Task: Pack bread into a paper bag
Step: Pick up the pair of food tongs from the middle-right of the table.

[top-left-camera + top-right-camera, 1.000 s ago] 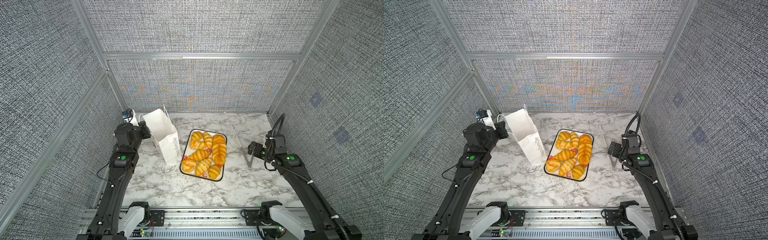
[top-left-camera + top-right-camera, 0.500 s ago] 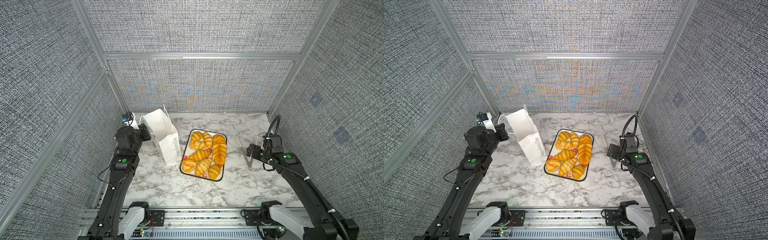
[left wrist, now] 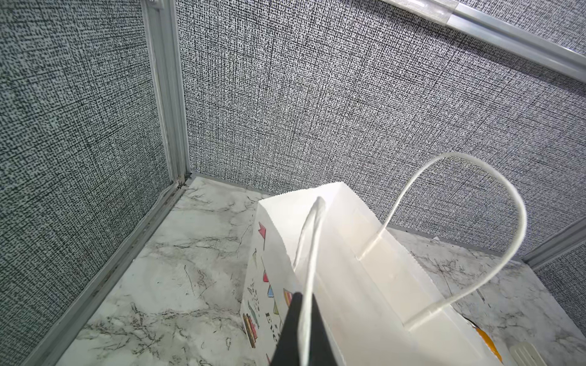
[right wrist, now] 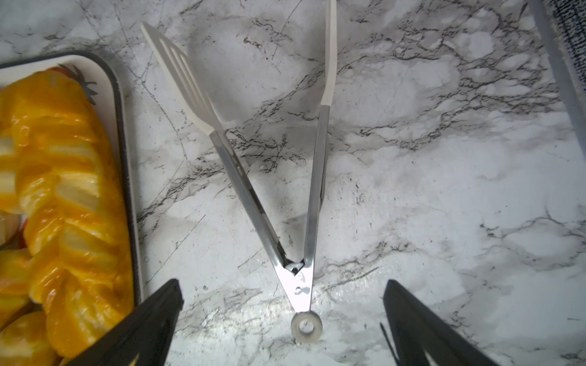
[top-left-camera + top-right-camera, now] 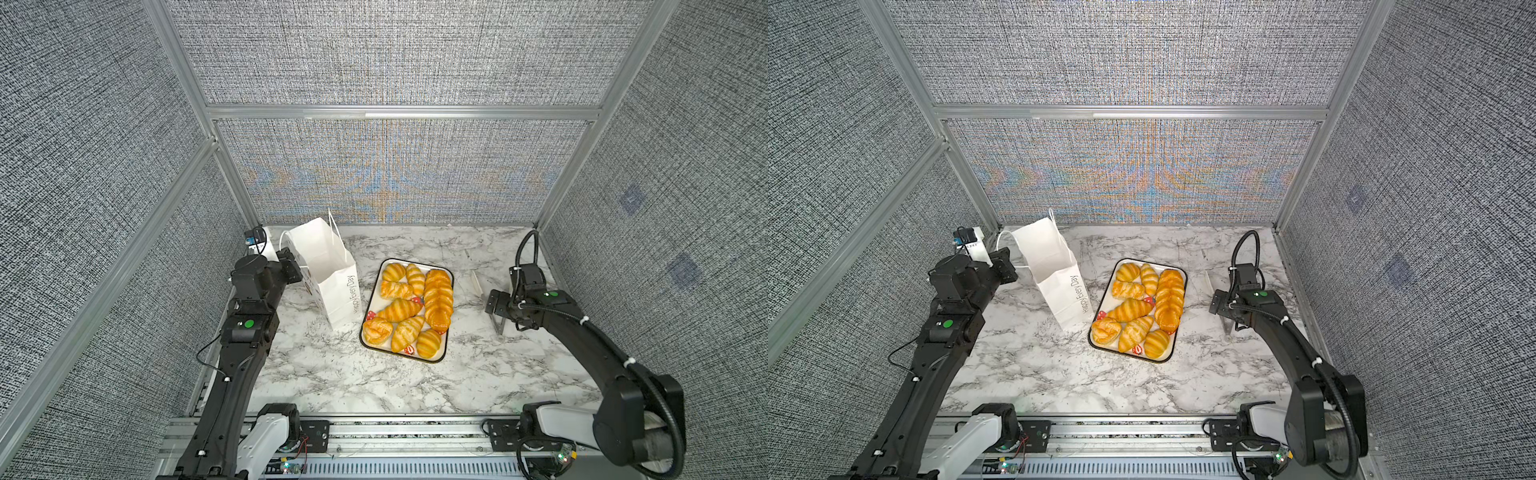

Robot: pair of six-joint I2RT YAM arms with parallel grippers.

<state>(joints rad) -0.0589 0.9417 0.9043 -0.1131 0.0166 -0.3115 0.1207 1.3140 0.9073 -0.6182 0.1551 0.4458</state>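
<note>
Presently the white marble-patterned surface (image 5: 374, 382) sits enclosed by grey woven wall panels (image 5: 395, 54) on aluminium framing (image 5: 399, 112). The left pincer (image 3: 304, 304) is clamped together on the near cord handle (image 3: 309, 253) of the paper bag (image 3: 348, 285), which stands directly ahead of it. The right pincer (image 4: 282, 285) stands wide apart above metal tongs (image 4: 314, 196). The bread (image 5: 436, 299) lies on the tray (image 4: 122, 126) beside it, between both pincers.

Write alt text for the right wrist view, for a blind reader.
Metal tongs with white tips lie spread open in a V on the marble table, their hinge end between the right claw's wide-open black fingers. Beside them, a black-rimmed tray holds glossy orange bread.
</note>
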